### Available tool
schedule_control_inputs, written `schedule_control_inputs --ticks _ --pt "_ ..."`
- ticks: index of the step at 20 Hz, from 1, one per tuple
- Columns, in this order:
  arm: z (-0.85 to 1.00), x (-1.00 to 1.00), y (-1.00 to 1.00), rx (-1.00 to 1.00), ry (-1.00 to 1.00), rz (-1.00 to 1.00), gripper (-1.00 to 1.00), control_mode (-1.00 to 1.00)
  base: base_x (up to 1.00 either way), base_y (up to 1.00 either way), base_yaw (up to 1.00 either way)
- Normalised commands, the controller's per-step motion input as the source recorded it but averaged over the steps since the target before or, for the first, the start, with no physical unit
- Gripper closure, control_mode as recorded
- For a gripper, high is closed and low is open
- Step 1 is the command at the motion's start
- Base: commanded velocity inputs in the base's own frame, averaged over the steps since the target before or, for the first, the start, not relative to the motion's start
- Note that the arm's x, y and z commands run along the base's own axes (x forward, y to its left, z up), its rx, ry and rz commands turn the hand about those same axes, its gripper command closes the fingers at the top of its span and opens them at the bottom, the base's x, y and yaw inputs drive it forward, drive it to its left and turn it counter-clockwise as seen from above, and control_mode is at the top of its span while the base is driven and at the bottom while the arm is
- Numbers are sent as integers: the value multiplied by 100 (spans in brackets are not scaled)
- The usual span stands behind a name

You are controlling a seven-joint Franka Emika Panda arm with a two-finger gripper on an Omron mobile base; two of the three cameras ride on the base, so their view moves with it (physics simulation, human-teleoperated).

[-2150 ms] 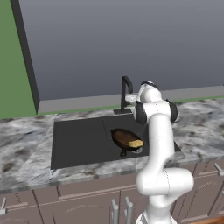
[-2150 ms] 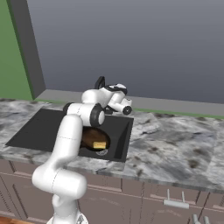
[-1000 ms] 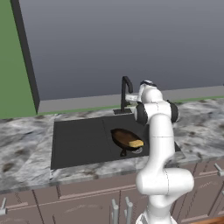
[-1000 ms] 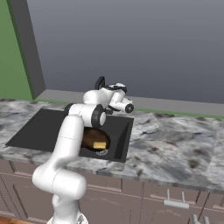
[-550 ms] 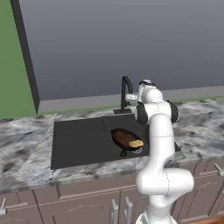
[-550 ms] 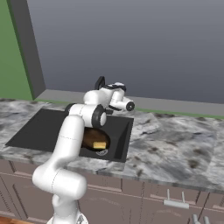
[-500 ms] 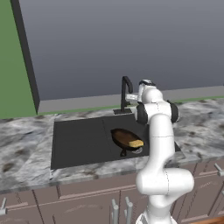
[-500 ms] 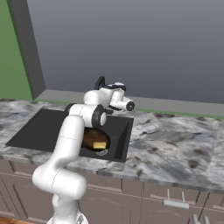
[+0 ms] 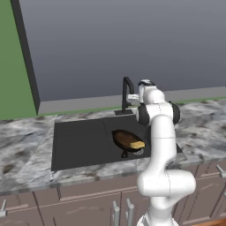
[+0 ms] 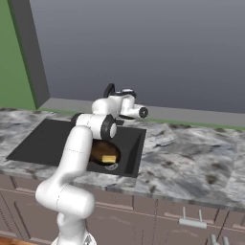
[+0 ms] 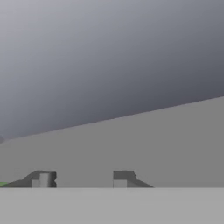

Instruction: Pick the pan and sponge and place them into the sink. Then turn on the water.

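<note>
I recorded a plain grey wall behind the counter, with a paler grey ledge along its foot. A green wall stood at far left past a dark corner post. The countertop was mottled grey marble. Below ran brown cabinet fronts with metal bar handles.

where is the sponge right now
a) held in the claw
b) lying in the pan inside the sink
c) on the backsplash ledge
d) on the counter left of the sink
b: the yellow sponge lies in the pan, which sits in the black sink near the faucet.
</note>
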Motion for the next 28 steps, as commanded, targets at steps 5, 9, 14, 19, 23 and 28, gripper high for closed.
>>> schedule_control_inputs --ticks 5,9,14,19,23,28 --pt "-25 -5 -41 0 13 -1 100 -100 0 0 0" --pt "-25 -9 -49 0 11 -2 100 -100 0 0 0" --pt "-25 -13 -56 0 9 -2 100 -100 0 0 0" --pt "-29 -14 -61 0 8 -3 100 -100 0 0 0" --pt "-34 -14 -61 1 7 -4 100 -100 0 0 0" --pt "-36 -12 -59 1 6 -4 100 -100 0 0 0"
